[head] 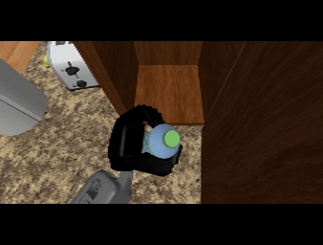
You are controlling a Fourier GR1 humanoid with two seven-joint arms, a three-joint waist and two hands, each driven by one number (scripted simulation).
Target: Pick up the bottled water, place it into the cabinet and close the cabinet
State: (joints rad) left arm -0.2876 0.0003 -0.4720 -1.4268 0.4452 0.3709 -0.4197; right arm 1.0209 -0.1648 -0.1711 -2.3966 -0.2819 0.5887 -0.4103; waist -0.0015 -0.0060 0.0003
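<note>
The left hand [130, 143] is curled around the bottled water [164, 141], with the black fingers wrapping it from the left and from below. The bottle is seen from above: a pale blue body with a green cap in the middle. It is held above the speckled counter [44, 162], just in front of the open cabinet [168, 91]. The front edge of the wooden shelf is very near the bottle, on its far side.

Just right of the bottle stands the open cabinet door [270, 124], a wide dark wooden panel that fills the right part of the view. The left wall of the cabinet rises close to the fingers at the top.

A toaster [71, 71] stands on the counter left of the cabinet. The grey left forearm [5, 98] shows at the bottom edge, and its hand is in view.
</note>
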